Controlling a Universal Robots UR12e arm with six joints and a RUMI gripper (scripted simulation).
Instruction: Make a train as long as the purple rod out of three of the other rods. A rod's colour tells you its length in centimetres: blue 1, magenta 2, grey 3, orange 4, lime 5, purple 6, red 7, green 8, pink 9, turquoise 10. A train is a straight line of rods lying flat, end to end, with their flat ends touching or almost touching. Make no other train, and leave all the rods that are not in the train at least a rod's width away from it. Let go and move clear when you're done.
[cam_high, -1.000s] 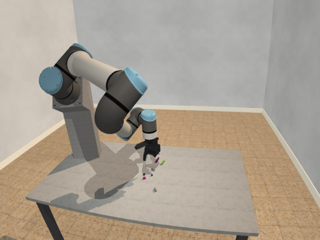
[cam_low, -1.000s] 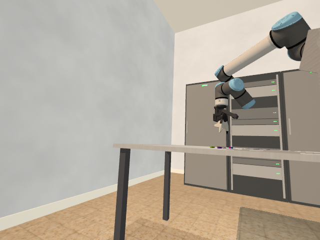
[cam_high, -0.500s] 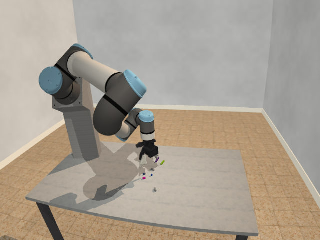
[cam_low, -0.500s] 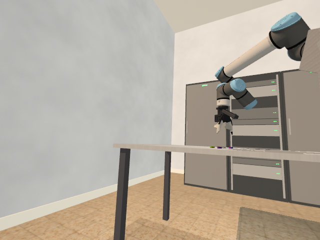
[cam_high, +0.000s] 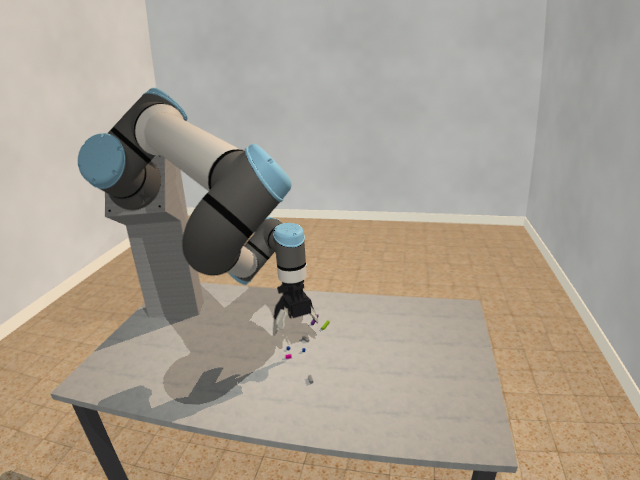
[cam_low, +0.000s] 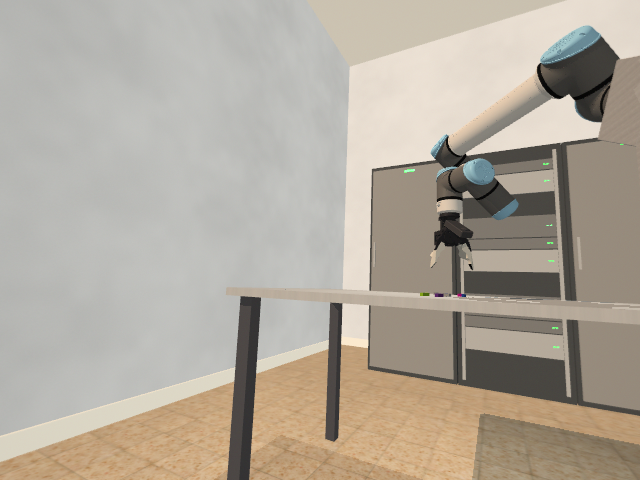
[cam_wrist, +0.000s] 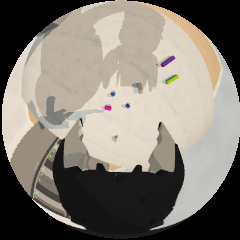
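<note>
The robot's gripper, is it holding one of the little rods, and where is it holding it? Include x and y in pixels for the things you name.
Nothing is held: the gripper (cam_high: 295, 326) (cam_low: 451, 267) (cam_wrist: 120, 120) is open.

We see the fingers (cam_high: 280, 318) (cam_low: 434, 258) turned around from where they were. In the side view, they used to look bunched together, and now we see them spread out side by side. In the top view, the wrist (cam_high: 291, 255) (cam_low: 449, 191) sits a little more to the left and a bit lower in the picture. One fingertip now hides part of the purple rod (cam_high: 313, 322) (cam_wrist: 168, 61) from us there, and we saw more of that rod before.
</note>
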